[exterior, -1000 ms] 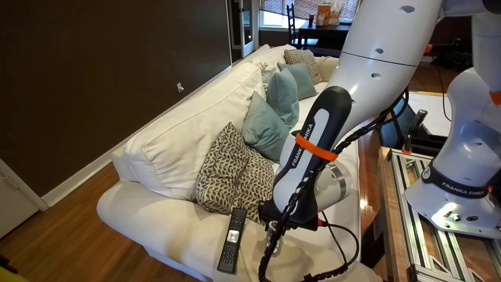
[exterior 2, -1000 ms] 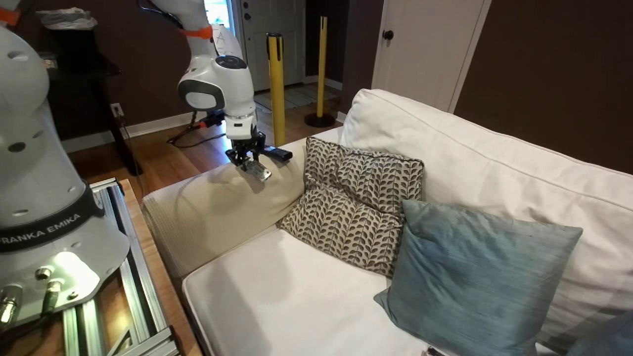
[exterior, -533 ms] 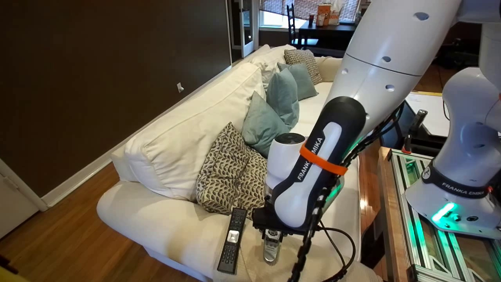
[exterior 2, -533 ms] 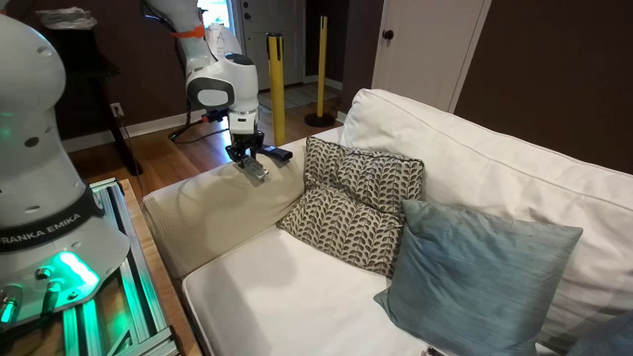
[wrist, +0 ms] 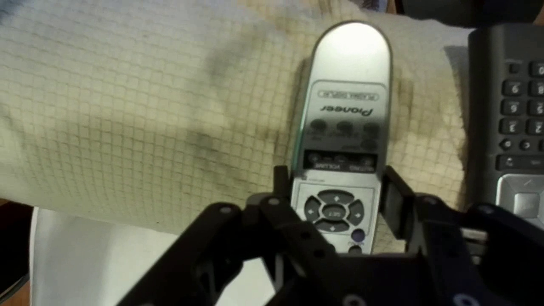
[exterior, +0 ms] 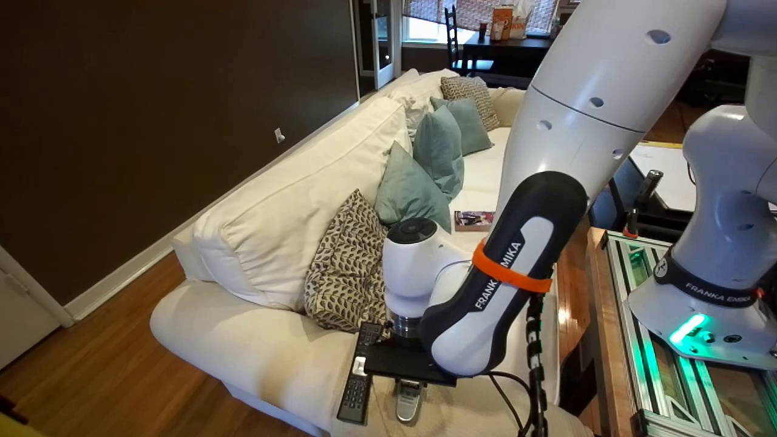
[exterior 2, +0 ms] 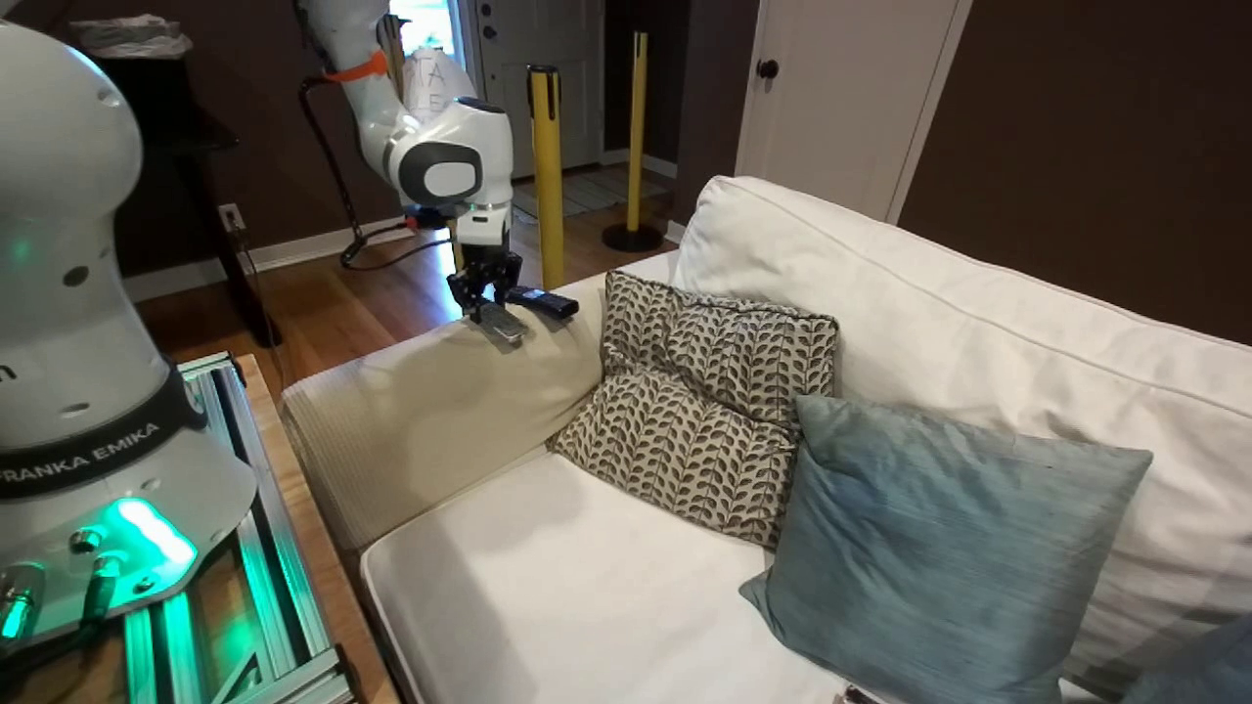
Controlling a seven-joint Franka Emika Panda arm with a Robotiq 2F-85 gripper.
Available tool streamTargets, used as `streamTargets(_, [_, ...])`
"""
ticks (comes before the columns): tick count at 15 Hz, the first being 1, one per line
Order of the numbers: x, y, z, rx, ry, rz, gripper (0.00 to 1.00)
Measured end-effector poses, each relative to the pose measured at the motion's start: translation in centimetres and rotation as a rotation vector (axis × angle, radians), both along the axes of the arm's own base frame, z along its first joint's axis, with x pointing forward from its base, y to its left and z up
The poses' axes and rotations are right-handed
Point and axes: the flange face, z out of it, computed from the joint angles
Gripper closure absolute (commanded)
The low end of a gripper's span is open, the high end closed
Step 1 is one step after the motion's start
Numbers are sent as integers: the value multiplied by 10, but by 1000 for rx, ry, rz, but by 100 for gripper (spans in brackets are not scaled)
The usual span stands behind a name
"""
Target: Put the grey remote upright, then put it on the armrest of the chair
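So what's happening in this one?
A robot arm has its fingers on either side of the grey remote, at the armrest of a white couch. The grey remote is face up, buttons showing in the wrist view. Whether the fingers are pressing on it, or its weight rests fully on the fabric, I can't tell. A longer black remote lies beside it on the same armrest, not between the fingers.
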Motion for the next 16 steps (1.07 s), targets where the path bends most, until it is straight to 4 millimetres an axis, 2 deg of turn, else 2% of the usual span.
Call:
streamTargets(3, [9,10,-3,-21,24,-3,72])
streamTargets(4, [12,13,-4,-26,30,-5,22])
streamTargets(5, [15,15,-4,-31,33,-6,21])
streamTargets(8, [20,21,-4,-36,38,-7,1])
streamTargets(16, [20,35,1,-20,47,23,1])
